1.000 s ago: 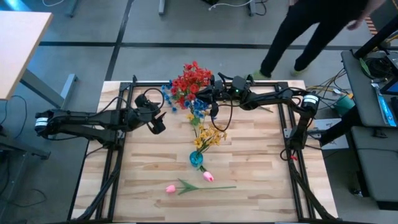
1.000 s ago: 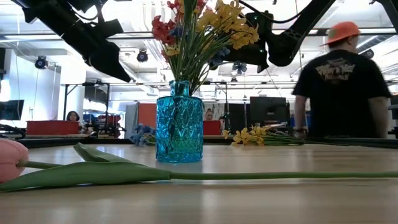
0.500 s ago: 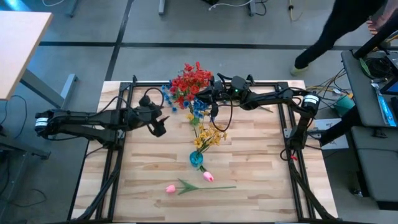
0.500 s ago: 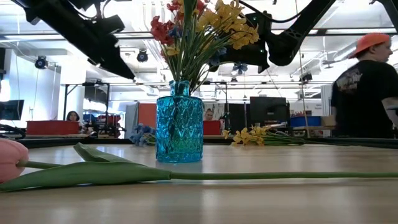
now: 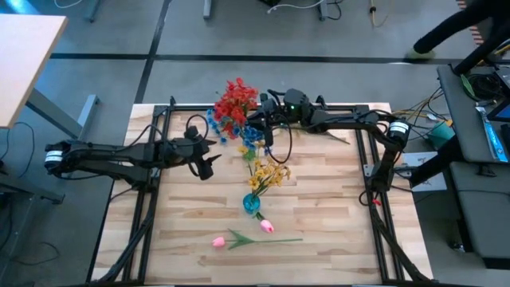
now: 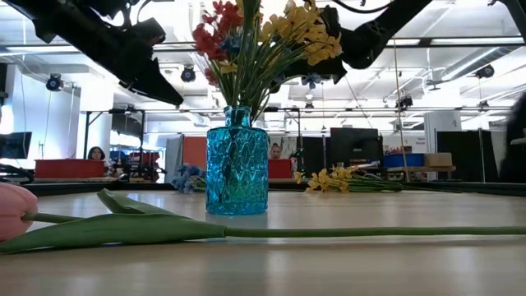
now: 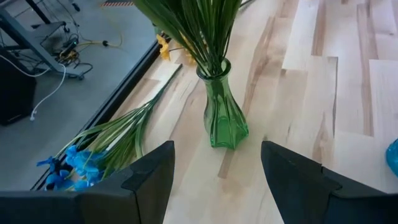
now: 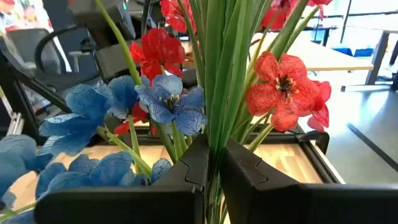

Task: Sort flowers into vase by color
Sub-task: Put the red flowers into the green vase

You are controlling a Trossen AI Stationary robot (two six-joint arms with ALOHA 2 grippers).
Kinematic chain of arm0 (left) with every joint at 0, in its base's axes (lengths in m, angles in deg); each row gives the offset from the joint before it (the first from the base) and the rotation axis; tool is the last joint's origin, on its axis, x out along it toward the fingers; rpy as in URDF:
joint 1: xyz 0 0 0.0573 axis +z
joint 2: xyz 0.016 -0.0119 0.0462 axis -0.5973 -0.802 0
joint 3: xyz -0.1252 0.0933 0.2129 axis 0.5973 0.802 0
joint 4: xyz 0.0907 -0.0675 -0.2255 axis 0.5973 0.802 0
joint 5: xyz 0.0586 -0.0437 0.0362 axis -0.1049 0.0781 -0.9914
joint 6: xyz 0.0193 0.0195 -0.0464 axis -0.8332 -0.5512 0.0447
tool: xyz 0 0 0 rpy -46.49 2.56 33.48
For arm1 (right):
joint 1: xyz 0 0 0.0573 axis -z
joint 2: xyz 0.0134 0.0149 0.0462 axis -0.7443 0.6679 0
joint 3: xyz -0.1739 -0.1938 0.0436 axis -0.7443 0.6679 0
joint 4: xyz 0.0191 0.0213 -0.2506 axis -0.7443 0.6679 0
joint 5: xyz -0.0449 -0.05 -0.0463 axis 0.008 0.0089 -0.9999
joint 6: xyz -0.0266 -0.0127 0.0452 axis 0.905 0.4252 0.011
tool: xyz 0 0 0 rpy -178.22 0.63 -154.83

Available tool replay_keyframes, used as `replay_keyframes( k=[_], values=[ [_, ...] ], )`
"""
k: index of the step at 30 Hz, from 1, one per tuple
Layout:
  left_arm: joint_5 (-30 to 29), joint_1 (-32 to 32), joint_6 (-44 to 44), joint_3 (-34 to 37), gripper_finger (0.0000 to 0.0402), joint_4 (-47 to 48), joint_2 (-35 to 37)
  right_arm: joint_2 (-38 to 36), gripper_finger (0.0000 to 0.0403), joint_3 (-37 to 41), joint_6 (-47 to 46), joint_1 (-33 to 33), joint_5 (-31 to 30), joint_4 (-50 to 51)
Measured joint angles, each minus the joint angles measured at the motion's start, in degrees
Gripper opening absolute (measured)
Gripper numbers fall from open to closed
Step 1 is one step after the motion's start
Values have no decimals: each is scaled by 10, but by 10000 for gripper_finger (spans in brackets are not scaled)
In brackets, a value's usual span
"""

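Observation:
My right gripper is over the table's far middle, shut on a bunch of green stems with red blossoms and blue blossoms. A green glass vase stands on the table below, full of stems. My left gripper hangs open left of the bunch, and its wrist view faces the green vase between its fingers. A blue glass vase with yellow sprays stands nearer. One pink tulip lies on the near table; another stands in the blue vase. My right gripper pinches the bunch's green stems between its two fingers, below the blossoms. The fingers lie across the stems, coming level from the table's right side. The red heads lean toward the far left. The lower stem ends are hidden from this view.
A blue spray lies on the table by the far left frame rail. A yellow spray lies on the far right of the table. Black frame rails run along the table's edges. A person walks on the floor beyond the far right corner.
My right gripper has shifted slightly, and the red blossoms have swung left with it. My left gripper has drifted slightly right and nearer. The person behind the table has walked off to the right.

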Motion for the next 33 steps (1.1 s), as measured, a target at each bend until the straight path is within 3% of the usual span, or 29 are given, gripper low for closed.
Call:
replay_keyframes(
  k=[22,33],
  values=[
    [-21,1,-2,0,223,-2,0,0,26,13,52,0,0,0],
    [-22,0,-2,0,223,-2,0,0,113,13,48,0,0,0]
  ],
)
